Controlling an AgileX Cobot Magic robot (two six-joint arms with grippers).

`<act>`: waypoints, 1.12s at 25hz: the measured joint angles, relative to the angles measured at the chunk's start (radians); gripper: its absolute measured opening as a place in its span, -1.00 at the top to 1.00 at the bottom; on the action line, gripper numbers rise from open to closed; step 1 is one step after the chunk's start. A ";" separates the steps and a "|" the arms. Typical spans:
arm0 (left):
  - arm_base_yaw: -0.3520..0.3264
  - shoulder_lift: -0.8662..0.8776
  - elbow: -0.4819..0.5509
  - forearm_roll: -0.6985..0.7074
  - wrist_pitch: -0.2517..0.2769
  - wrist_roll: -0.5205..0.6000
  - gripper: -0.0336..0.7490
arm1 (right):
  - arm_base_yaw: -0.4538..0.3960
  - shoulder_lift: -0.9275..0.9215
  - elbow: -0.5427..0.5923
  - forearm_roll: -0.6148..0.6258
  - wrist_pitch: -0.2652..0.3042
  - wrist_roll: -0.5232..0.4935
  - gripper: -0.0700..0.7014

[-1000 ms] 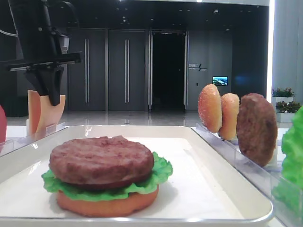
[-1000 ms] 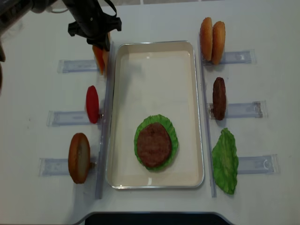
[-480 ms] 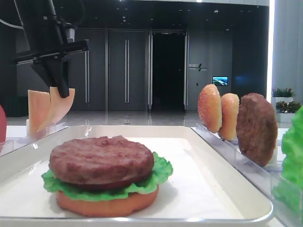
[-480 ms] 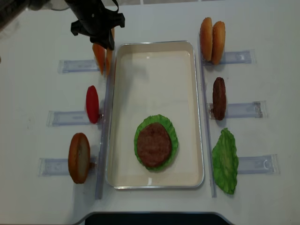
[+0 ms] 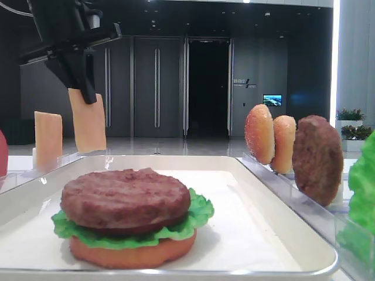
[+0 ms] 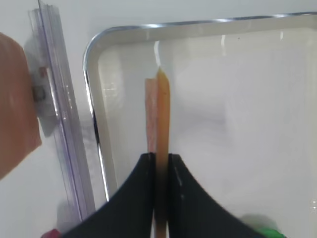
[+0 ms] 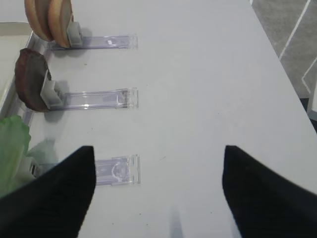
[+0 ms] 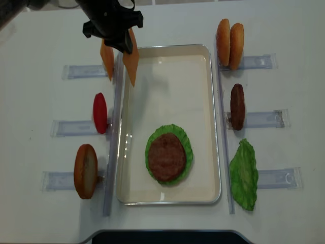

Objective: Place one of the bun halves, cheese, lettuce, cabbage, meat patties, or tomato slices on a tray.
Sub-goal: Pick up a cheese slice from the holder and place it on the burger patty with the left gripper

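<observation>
My left gripper (image 8: 123,41) is shut on a thin pale-orange cheese slice (image 8: 131,64), which hangs upright below the fingers, edge-on (image 6: 162,111) in the left wrist view. It hovers over the far left corner of the cream tray (image 8: 219,127). In the high exterior view the gripper (image 5: 82,88) holds the cheese (image 5: 91,127) above the tray's far rim (image 5: 176,158). On the tray sits a stack: bun half (image 5: 132,252), lettuce (image 5: 199,213), meat patty (image 5: 126,196). My right gripper (image 7: 157,148) stands open over bare table, holding nothing.
A second cheese slice (image 8: 106,61) stays upright in its clear rack. On the left racks stand a tomato slice (image 8: 100,113) and a bun half (image 8: 85,170). On the right are two bun halves (image 8: 229,36), a patty (image 8: 237,107) and a lettuce leaf (image 8: 244,173).
The left gripper has lifted one cheese slice up out of its rack and carried it right, to above the tray's far left corner. The other slice stayed in the rack.
</observation>
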 joint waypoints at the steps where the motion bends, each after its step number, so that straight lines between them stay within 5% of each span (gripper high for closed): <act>1: 0.000 -0.012 0.015 -0.005 0.000 0.002 0.83 | 0.000 0.000 0.000 0.000 0.000 0.000 -0.57; 11: 0.000 -0.170 0.177 -0.058 -0.053 0.033 0.83 | 0.000 0.000 0.000 0.000 0.000 0.000 -0.57; 28: 0.000 -0.384 0.426 -0.276 -0.145 0.242 0.83 | 0.000 0.000 0.000 0.000 0.000 0.000 -0.57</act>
